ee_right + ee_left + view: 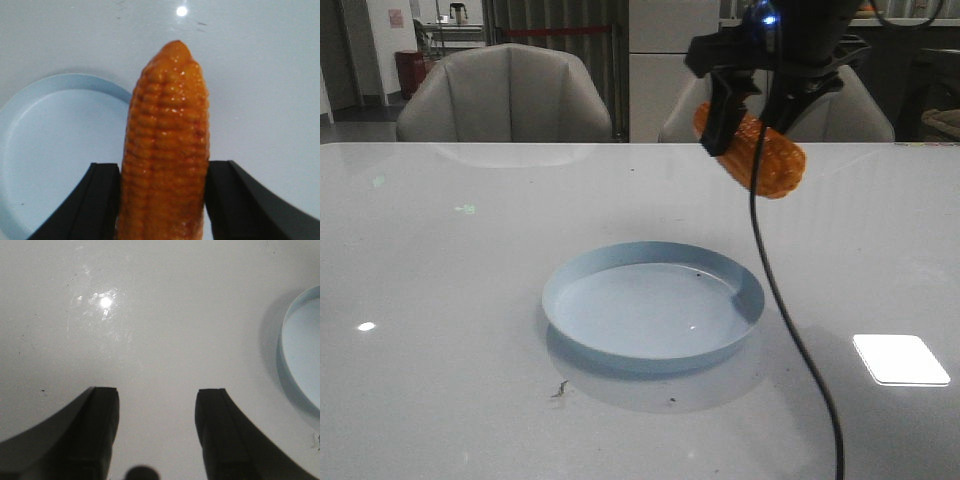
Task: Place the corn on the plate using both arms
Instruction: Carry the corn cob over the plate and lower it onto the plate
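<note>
My right gripper [745, 130] is shut on the orange corn [765, 160] and holds it in the air, above and behind the far right side of the pale blue plate [580, 275]. In the right wrist view the corn [167, 150] stands between both black fingers [102, 200], with the plate's rim [75, 80] below and to one side of it. The plate holds nothing. My left gripper [157, 405] is open and empty over bare table, with the plate's edge [285, 340] off to its side. The left arm does not show in the front view.
A black cable [790, 330] hangs from the right arm down across the table, just right of the plate. Two grey chairs [505, 90] stand behind the table's far edge. A bright light patch [900, 358] lies on the table at the right.
</note>
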{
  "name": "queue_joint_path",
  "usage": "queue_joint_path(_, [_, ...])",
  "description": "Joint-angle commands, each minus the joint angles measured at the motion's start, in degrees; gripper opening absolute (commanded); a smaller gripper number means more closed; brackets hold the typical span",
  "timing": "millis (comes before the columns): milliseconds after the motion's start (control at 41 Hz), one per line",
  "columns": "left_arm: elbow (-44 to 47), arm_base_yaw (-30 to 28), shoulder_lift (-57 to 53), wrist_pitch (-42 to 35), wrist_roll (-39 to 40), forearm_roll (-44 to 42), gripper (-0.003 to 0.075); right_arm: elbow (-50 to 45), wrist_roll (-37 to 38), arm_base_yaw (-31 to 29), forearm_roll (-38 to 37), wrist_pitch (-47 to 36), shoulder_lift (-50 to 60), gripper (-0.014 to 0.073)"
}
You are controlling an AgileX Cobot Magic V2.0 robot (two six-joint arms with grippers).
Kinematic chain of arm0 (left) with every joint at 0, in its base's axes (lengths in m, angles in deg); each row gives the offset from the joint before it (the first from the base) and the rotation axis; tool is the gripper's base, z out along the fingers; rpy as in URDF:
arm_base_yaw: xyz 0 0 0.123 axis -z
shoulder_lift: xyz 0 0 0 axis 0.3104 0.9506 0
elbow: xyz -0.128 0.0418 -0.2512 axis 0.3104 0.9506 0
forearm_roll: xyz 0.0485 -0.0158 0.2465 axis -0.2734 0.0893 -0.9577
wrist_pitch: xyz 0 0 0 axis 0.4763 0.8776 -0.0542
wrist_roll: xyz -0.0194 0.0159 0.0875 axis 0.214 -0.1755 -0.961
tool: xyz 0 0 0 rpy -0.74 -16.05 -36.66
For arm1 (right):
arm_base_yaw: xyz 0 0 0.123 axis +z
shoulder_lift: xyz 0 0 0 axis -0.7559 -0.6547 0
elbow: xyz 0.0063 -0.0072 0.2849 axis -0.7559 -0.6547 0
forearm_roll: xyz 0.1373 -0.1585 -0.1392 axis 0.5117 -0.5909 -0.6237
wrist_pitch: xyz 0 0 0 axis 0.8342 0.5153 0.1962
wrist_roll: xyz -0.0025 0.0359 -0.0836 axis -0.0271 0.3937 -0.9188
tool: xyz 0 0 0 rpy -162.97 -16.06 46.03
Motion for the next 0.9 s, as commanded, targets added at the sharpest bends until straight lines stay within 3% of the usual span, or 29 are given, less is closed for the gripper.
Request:
queue_joint_path(0, [-1.6, -0.1, -1.8, -3.7, 0.6, 1.8, 0.0419, 2.0, -0.6, 2.0, 0.2, -1.2, 1.1, 0.0225])
queue_joint_path(220, [-1.6, -0.1, -1.8, -3.4, 0.6, 2.8, 0.0419, 2.0, -0.6, 5.7, 0.3, 1.7, -4.4, 0.0243])
queue_joint_path(439, [-1.6, -0.1, -1.8, -2.5, 0.6, 2.9, 0.0419, 2.0, -0.6, 7.4, 0.8, -0.1, -8.2, 0.0509])
queue_joint_path(512, [-1.6, -0.1, -1.8, -2.4, 0.6, 2.9, 0.0419, 2.0, -0.6, 7.4, 0.9, -0.1, -8.5, 0.0559])
queue_joint_path(683, [-1.6, -0.1, -1.8, -2.4, 0.6, 2.9, 0.0419, 3.5, -0.6, 7.4, 0.9, 2.7, -8.5, 0.0562])
queue_joint_path(878, [-1.6, -0.1, -1.8, -2.4, 0.6, 2.9, 0.0419, 10.5, 0.0, 7.0, 0.3, 11.4, -8.1, 0.0562])
